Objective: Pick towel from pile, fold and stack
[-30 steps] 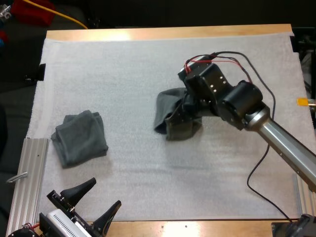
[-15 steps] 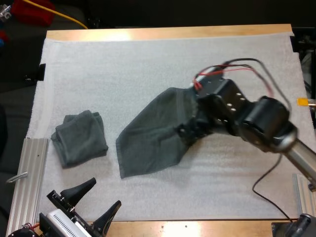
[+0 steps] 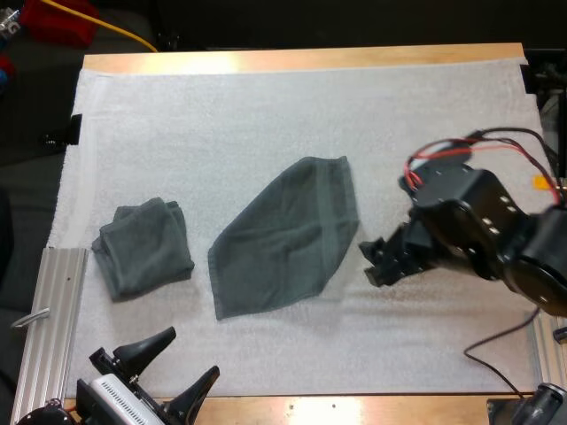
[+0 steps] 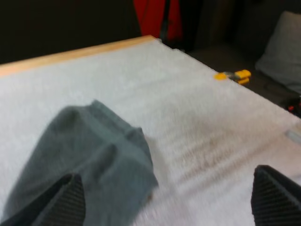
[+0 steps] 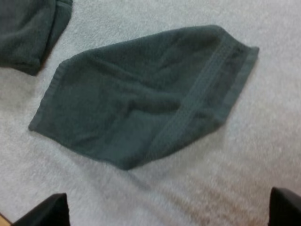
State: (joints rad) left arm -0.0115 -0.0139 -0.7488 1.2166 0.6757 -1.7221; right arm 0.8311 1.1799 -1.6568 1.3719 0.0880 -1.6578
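Note:
A dark grey-green towel lies spread flat in a slanted shape at the middle of the white mat. My right gripper hovers just right of it, open and holding nothing. From the right wrist, the spread towel lies ahead of the open right gripper. A second, bunched towel rests at the mat's left side, and its corner lies to the left of the spread one. My left gripper stands open at the table's front left, with the bunched towel in front of its wide-apart fingers.
An aluminium rail runs along the mat's left front edge, beside my left arm. The table's wooden edge shows along the front. Bare mat stretches behind and to the right of the towels.
My right gripper dragged the towel out from a bunched heap into a flat spread, let it go, and pulled back to the right. The left arm barely moved.

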